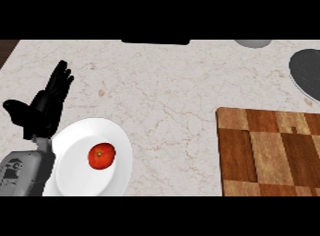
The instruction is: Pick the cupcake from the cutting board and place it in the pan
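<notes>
The wooden cutting board (278,152) fills the lower right of the head view, and its top is bare; no cupcake shows anywhere. The dark pan (315,73) sits at the right edge, partly cut off by the frame. My left hand (43,108) rests at the left above its grey forearm, fingers straight and pointing up, holding nothing. My right hand just shows at the right edge, over the pan.
A white plate (74,170) with a red tomato (102,156) on it lies just right of my left forearm. A grey round object (252,43) and a black object (155,41) sit at the counter's far edge. Dark wood floor shows beyond the counter's left edge.
</notes>
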